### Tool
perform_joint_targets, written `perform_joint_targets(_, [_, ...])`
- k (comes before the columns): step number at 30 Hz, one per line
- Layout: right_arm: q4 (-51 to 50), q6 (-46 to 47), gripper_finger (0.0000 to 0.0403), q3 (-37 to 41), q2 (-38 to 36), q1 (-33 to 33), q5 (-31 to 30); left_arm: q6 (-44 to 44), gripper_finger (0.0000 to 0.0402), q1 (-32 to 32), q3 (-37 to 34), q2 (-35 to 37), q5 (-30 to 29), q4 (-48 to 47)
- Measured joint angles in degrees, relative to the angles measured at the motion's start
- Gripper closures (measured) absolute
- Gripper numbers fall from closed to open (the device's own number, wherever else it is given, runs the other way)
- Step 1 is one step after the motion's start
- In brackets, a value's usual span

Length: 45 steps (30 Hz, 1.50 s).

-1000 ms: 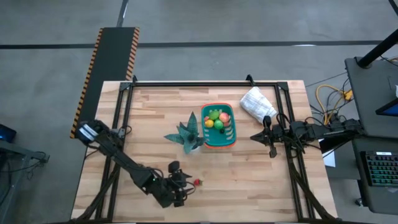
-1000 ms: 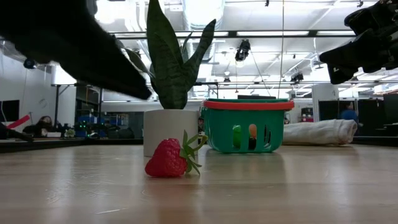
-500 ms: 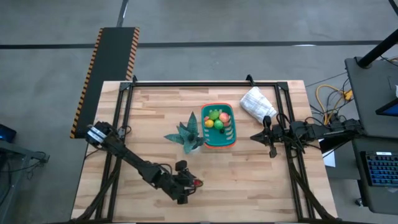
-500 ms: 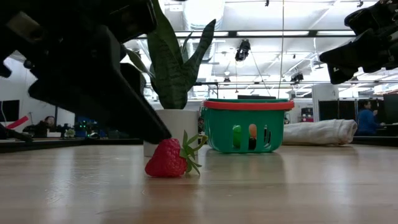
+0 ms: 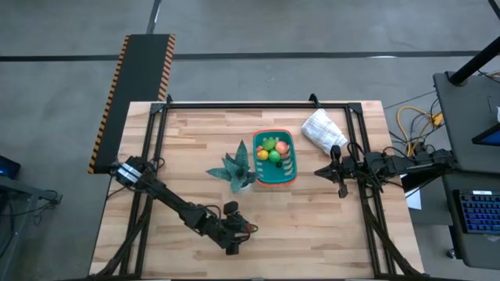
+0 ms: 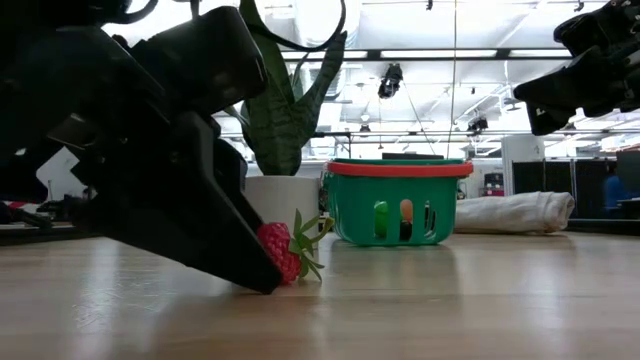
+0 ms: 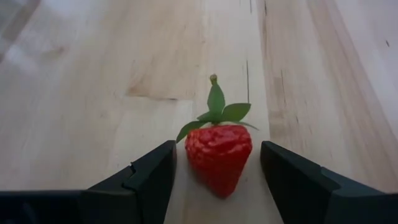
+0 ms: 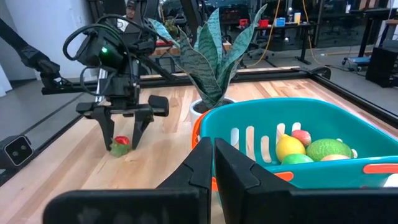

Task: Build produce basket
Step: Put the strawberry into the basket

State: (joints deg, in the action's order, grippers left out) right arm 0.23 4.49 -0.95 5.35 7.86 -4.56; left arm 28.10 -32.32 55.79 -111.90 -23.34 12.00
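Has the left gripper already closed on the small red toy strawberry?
No: in the left wrist view the left gripper's fingers straddle the red toy strawberry with gaps on both sides.

The left gripper [image 5: 244,231] sits at a red strawberry [image 5: 250,229] near the table's [image 5: 312,234] front, while the basket [image 5: 275,157] holds produce [image 5: 270,148] beside a teal plant [image 5: 236,166].

You're in a big open robotics lab or workshop: bare concrete floor [image 5: 312,78], a hazard-striped mat [image 5: 133,94], exposed ceiling ducts and hanging lights [image 6: 390,80], a butcher-block table [image 5: 195,133] in a black frame, loose cables [image 5: 414,125], a keyboard [image 5: 476,211] alongside.
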Motion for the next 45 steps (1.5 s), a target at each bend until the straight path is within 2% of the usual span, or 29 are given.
perform_joint_targets(5, [0.00,-0.01,0.0394,0.00,0.00,-0.02,0.00,0.00,0.0197,0.12,-0.02,0.24,0.62,0.01])
perform_joint_targets(13, [0.00,0.00,0.0394,0.00,0.00,0.00,0.00,0.02,0.0297,0.20,0.15,0.24,1.71,0.21])
perform_joint_targets(24, [0.00,0.00,0.0394,0.00,0.00,0.00,0.00,-1.67,0.0299,0.09,0.34,2.38,2.28,-0.19])
perform_joint_targets(31, [0.00,-0.01,0.0394,0.00,0.00,-0.01,0.01,-8.81,0.0302,0.13,0.33,11.43,1.88,-0.05])
perform_joint_targets(38, [0.00,0.00,0.0394,0.00,0.02,0.00,0.00,-22.09,0.0302,1.43,0.24,25.94,1.60,-0.05])
perform_joint_targets(45, [0.00,0.00,0.0394,0.00,0.02,-0.01,0.00,-36.36,0.0302,6.67,0.15,39.92,2.39,-2.33])
